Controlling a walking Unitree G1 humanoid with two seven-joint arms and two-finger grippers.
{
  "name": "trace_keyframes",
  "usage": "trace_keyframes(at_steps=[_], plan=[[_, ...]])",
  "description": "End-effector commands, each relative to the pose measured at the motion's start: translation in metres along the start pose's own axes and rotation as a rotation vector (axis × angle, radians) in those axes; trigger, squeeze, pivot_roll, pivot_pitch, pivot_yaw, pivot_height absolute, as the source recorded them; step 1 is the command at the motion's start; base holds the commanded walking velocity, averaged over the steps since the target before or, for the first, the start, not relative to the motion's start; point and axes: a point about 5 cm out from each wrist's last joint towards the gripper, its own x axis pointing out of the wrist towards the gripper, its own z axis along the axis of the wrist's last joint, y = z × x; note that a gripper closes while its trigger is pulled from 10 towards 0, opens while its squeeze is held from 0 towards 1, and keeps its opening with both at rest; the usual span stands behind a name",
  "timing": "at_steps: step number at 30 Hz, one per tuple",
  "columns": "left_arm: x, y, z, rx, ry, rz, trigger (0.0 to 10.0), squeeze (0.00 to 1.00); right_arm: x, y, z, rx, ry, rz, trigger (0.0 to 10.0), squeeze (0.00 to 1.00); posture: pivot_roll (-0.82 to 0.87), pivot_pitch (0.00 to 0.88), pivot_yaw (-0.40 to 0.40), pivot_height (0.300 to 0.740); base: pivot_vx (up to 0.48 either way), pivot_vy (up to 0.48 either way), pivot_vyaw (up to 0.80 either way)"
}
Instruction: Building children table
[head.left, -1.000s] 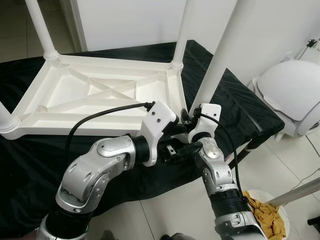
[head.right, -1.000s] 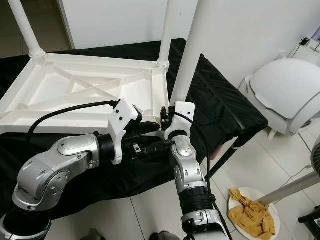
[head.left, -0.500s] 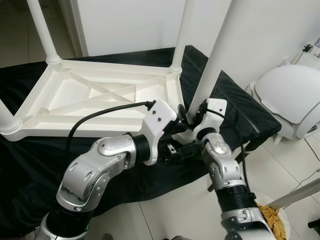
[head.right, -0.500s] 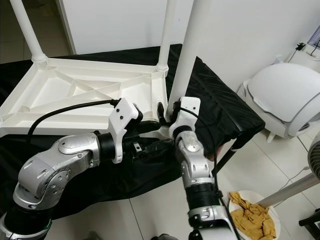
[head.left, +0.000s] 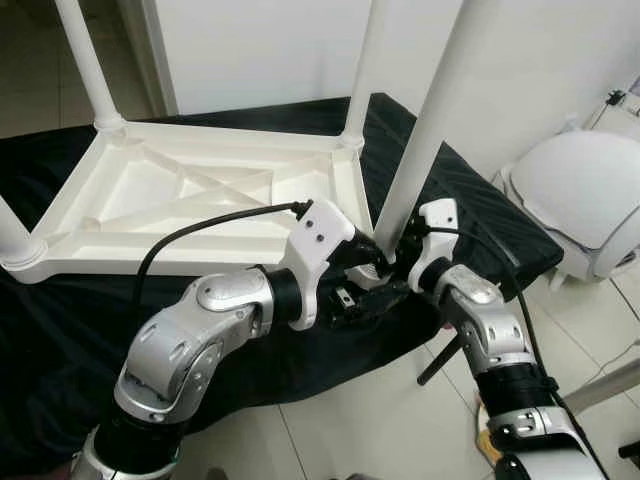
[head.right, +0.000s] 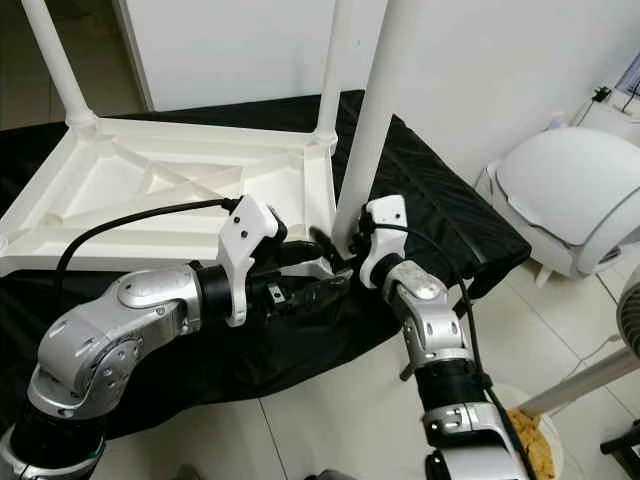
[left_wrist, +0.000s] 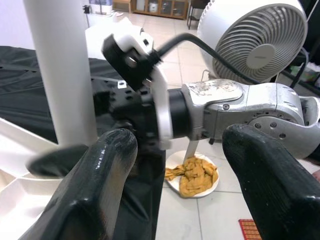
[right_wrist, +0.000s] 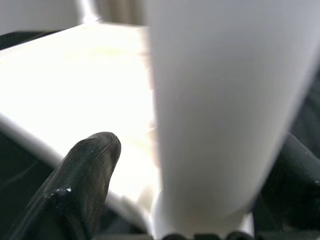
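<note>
The white children's table (head.left: 200, 200) lies upside down on a black cloth (head.left: 60, 330). Its near-right leg (head.left: 425, 120) stands upright in the corner socket. My right gripper (head.right: 340, 245) straddles the base of that leg, open: in the right wrist view one finger (right_wrist: 80, 185) stands apart from the leg (right_wrist: 220, 100) and the other finger (right_wrist: 290, 185) lies close against it. My left gripper (head.left: 360, 290) is open just in front of the same corner, its two fingers (left_wrist: 100, 185) wide apart with nothing between them.
Three more legs stand upright: far left (head.left: 90, 60), far right (head.left: 362, 70), near left (head.left: 12, 235). A white rounded appliance (head.left: 585, 190) sits on the tiled floor to the right. Nearer to me are a fan (left_wrist: 255, 40) and a plate of yellow cloth (left_wrist: 192, 175).
My right arm has swung around the near-right leg, from in front of it to its right side, with the fingers staying at the leg's base. The left arm has hardly moved.
</note>
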Motion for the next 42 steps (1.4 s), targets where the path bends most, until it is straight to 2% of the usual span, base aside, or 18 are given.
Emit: trace_keyframes(at_steps=[1, 6, 11, 13, 14, 15, 16, 17, 18, 29, 32, 34, 37, 42], plan=[[0.002, 0.000, 0.000, -0.001, 0.007, 0.005, 10.0, 0.00, 0.001, -0.001, 0.000, -0.022, -0.002, 0.069, 10.0, 0.00, -0.03, 0.000, -0.043, 0.740, 0.000, 0.000, 0.00], [0.003, 0.001, 0.002, 0.000, 0.007, -0.001, 10.0, 0.00, 0.006, -0.008, 0.002, -0.084, 0.006, 0.125, 10.0, 0.00, -0.04, 0.007, -0.025, 0.740, 0.000, 0.000, 0.00], [0.003, 0.001, 0.002, -0.001, 0.007, -0.001, 10.0, 0.00, 0.006, -0.009, 0.002, -0.089, 0.006, 0.132, 10.0, 0.00, -0.04, 0.007, -0.024, 0.740, 0.000, 0.000, 0.00], [0.004, 0.000, 0.002, 0.000, 0.005, -0.006, 10.0, 0.00, 0.011, -0.015, 0.003, -0.099, 0.021, 0.131, 10.0, 0.00, -0.04, 0.012, -0.020, 0.740, 0.000, 0.000, 0.00], [0.004, 0.000, 0.003, 0.000, 0.005, -0.008, 10.0, 0.00, 0.012, -0.017, 0.002, -0.095, 0.033, 0.141, 7.1, 0.00, -0.03, 0.017, -0.022, 0.740, 0.000, 0.000, 0.00], [0.004, 0.000, 0.003, 0.000, 0.005, -0.008, 10.0, 0.00, 0.012, -0.017, 0.002, -0.095, 0.033, 0.141, 7.1, 0.00, -0.03, 0.017, -0.022, 0.740, 0.000, 0.000, 0.00], [0.004, -0.001, 0.003, 0.001, 0.006, -0.010, 10.0, 0.00, 0.012, -0.019, 0.001, -0.091, 0.042, 0.148, 2.7, 0.00, -0.03, 0.021, -0.026, 0.740, 0.000, 0.000, 0.00], [0.004, -0.001, 0.003, 0.001, 0.006, -0.010, 10.0, 0.00, 0.012, -0.019, 0.001, -0.091, 0.042, 0.148, 2.7, 0.00, -0.03, 0.021, -0.026, 0.740, 0.000, 0.000, 0.00], [0.003, -0.001, 0.002, 0.003, 0.007, -0.010, 10.0, 0.00, 0.008, -0.020, -0.004, -0.069, 0.067, 0.164, 0.0, 0.00, -0.03, 0.027, -0.028, 0.740, 0.000, 0.000, 0.00], [0.004, 0.003, 0.000, -0.001, 0.011, 0.003, 10.0, 0.00, -0.002, -0.023, -0.019, -0.017, 0.082, 0.169, 0.0, 0.00, -0.04, 0.039, -0.033, 0.740, 0.000, 0.000, 0.00], [0.005, 0.003, 0.000, -0.002, 0.011, 0.005, 10.0, 0.00, 0.000, -0.023, -0.019, -0.010, 0.062, 0.121, 0.0, 0.00, -0.04, 0.041, -0.035, 0.740, 0.000, 0.000, 0.00], [0.005, 0.003, 0.000, -0.008, 0.008, 0.008, 10.0, 0.00, 0.003, -0.021, -0.018, 0.009, 0.033, 0.011, 0.0, 0.00, -0.04, 0.043, -0.035, 0.740, 0.000, 0.000, 0.00], [0.006, 0.002, 0.000, -0.013, 0.004, 0.009, 10.0, 0.00, 0.004, -0.020, -0.018, 0.020, 0.017, -0.050, 0.0, 0.00, -0.04, 0.044, -0.036, 0.740, 0.000, 0.000, 0.00], [0.008, 0.003, 0.000, -0.017, -0.002, 0.014, 10.0, 0.00, 0.009, -0.007, -0.016, 0.088, -0.033, -0.162, 0.0, 0.00, -0.05, 0.048, -0.038, 0.740, 0.000, 0.000, 0.00]])
